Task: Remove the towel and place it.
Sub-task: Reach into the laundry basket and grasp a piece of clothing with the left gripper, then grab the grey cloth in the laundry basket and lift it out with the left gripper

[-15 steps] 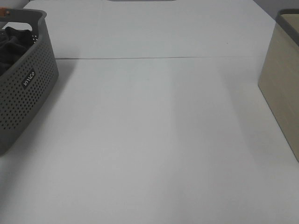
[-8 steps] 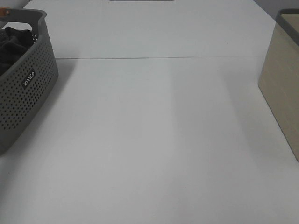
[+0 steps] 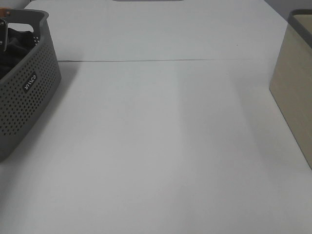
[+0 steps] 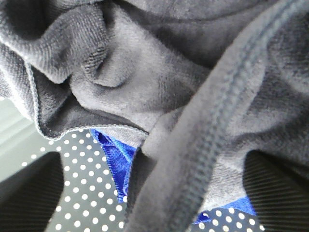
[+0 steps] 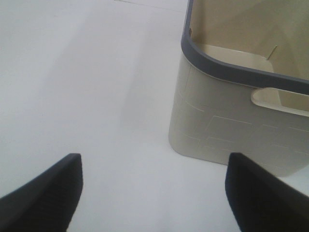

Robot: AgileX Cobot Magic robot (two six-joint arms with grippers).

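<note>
The towel point(image 3: 14, 46), dark charcoal grey and plush, lies bunched inside the grey perforated basket point(image 3: 29, 92) at the left edge of the table. The left wrist view shows the towel point(image 4: 145, 72) very close, with a thick hemmed fold running between the two dark fingers point(image 4: 34, 191). My left gripper point(image 4: 157, 188) is down in the basket, its jaws wide apart on either side of that fold. Under the towel a blue cloth point(image 4: 116, 154) shows on the basket's dotted floor point(image 4: 82, 198). My right gripper point(image 5: 154, 193) hangs open over bare table, holding nothing.
A beige bin point(image 3: 292, 92) with a grey rim stands at the table's right edge. In the right wrist view the bin point(image 5: 231, 130) is just beyond the open fingers. The white table point(image 3: 165, 136) stretches between basket and bin.
A sliver of the left arm has come into sight at the far left edge over the basket. The towel's visible top has shifted slightly. The right side is unchanged.
</note>
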